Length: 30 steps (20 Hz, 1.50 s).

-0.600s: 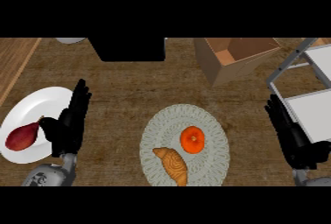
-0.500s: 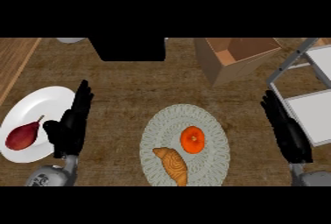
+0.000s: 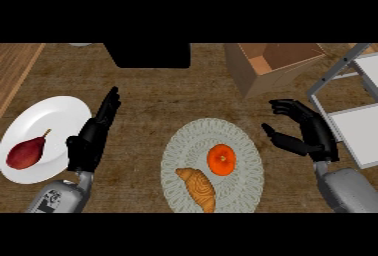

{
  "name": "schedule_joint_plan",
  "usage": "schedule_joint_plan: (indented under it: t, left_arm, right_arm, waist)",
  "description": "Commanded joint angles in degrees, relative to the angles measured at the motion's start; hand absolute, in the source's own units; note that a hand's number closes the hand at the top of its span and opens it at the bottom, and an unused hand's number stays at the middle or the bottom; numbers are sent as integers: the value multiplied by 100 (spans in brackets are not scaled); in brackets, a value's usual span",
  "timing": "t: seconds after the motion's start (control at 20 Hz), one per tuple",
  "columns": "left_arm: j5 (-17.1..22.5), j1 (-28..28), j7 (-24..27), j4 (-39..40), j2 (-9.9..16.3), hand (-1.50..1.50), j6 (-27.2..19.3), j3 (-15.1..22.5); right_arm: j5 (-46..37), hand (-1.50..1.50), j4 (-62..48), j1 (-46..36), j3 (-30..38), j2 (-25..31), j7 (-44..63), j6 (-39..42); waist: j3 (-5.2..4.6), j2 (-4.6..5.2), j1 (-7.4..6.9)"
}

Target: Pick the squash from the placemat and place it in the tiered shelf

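**Counter inventory: squash on placemat, right hand nearest**

Wood-grain counter, viewed steeply from above, carried the following items.

1. Placemat, round, pale and patterned, at centre front.
2. Squash, orange and round with no clear long axis, lay on the placemat's upper right part.
3. Croissant, on the same placemat, just beside the squash to its lower left.
4. White plate at far left, bearing a dark red pear.
5. Cardboard box, open, at upper right.
6. Tiered shelf, grey-framed with pale trays, at the right edge.

Left hand showed at the plate's right rim, fingers straight and together, holding nothing.

Right hand was between placemat and shelf, fingers partly curled and thumb spread apart, empty, its opening turned leftward.

Key relation: the squash lay to the left of the right hand and slightly nearer the front edge, apart from it. The right hand appeared nearer than the left, and the shelf stood just behind it, so a leftward reach seemed called for. Pick not yet begun.
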State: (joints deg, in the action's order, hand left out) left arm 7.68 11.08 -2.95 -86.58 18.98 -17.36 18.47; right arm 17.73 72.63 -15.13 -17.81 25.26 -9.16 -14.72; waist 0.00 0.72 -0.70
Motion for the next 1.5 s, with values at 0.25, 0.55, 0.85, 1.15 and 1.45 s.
schedule_joint_plan:
  t: [0.25, 0.55, 0.85, 1.15, 1.45]
  left_arm:
    - [-9, 60, -57, 59, -42, 0, 349, -44]
    - [-64, 98, 45, 239, -48, 0, 444, -181]
    - [-266, -129, 121, 242, -259, 0, 296, -94]
    - [-132, 99, 53, 387, -186, 0, 562, -274]
    - [-171, 129, 234, 503, -235, 0, 599, -349]
  right_arm:
    - [-80, -150, -1440, -265, 759, -1469, -2051, -855]
    - [-304, -150, -948, -339, 126, -228, -1124, 946]
    - [-961, -150, 537, -415, -502, 130, 415, 732]
    - [-1488, -150, 1440, -1047, -968, 793, 2214, 1218]
    - [-2190, -150, 1921, -1466, -1768, 1035, 3573, 1940]
  waist:
    - [8, -59, 12]
    - [-6, -93, 64]
    - [-10, -120, 117]
    - [-17, -131, 107]
    - [-14, -102, 62]
